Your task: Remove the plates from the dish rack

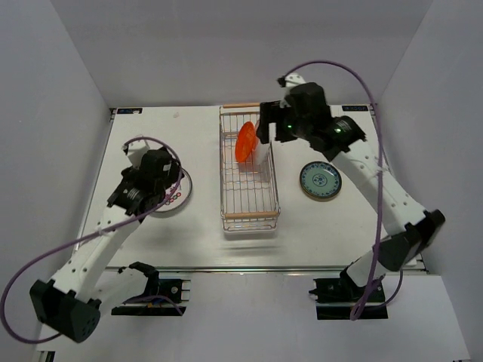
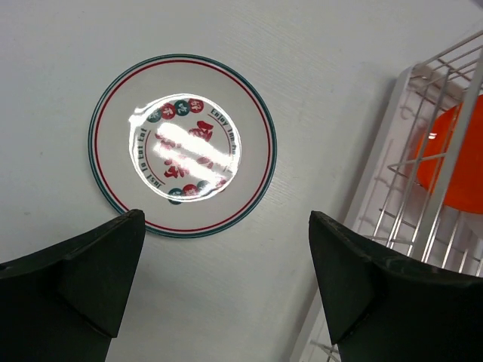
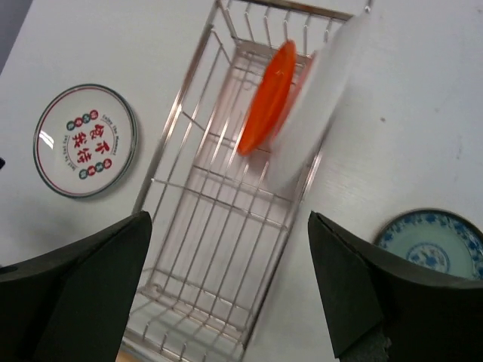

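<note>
A long chrome wire dish rack [image 1: 250, 197] with a pale wooden bar at each short end lies lengthwise in the middle of the white table [image 1: 204, 241]. Two plates stand on edge in its far half. One is a plain orange-red round plate [image 1: 245, 142]. Just beside it on the right is a white plate [image 3: 313, 105], which is blurred in the right wrist view, so its markings cannot be read. The near half of the rack holds only bare wire.

The right gripper [image 3: 228, 222] hangs over the rack with its fingers wide apart and nothing between them. The two standing plates are ahead of the fingertips, and I cannot tell whether they touch.

On the table left of the rack, well apart from it, a round white plate with red marks and a teal-and-red rim [image 2: 183, 145] lies flat. The left gripper [image 2: 225, 241] hovers above this plate's near rim with its fingers spread wide and nothing held. In the top view the arm's wrist hides most of this plate.

Right of the rack a small teal patterned plate [image 1: 320, 181] lies flat on the table, beside the right arm's forearm. A purple cable [image 1: 355, 75] loops over each arm.
</note>
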Available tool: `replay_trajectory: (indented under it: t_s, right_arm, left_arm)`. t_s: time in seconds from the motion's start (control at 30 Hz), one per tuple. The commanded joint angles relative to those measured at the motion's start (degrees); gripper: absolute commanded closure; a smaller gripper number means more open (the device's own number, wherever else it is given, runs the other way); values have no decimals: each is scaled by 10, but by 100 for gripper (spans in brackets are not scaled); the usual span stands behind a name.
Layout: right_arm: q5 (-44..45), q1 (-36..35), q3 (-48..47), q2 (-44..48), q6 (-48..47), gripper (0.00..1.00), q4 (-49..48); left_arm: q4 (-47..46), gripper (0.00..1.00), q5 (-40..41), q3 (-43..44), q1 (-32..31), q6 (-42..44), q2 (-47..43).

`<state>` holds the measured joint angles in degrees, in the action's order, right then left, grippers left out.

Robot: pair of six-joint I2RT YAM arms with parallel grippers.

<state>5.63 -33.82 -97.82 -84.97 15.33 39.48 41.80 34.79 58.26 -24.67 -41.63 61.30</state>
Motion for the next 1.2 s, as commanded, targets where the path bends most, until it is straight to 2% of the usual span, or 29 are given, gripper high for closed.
replay_trajectory:
  t_s: [0.0, 0.2, 0.3, 0.4, 0.57, 0.87, 1.17]
  right_arm:
    - [32, -49, -100, -90, -25, 11, 24]
    - [150, -98, -267, -257, 6, 11, 53]
    - [208, -105, -297, -302, 29, 11, 39]
    - [263, -106, -293, -324, 36, 11, 7]
    - [306, -106, -292, -367, 22, 11, -27]
    - [300, -101, -304, -430, 1, 11, -58]
    - [359, -102, -287, -440, 9, 12, -67]
  left_arm:
    - [-32, 2, -36, -57, 3, -21, -65]
    - [-39, 2, -28, -79, 3, -47, -109]
    - [-43, 2, -19, -83, -3, -49, -116]
    - [-48, 2, -22, -85, -3, -47, -115]
    - [-44, 2, -18, -89, -3, -49, -112]
    - [-48, 2, -21, -93, -8, -46, -116]
    - [-48, 2, -16, -96, -8, -47, -109]
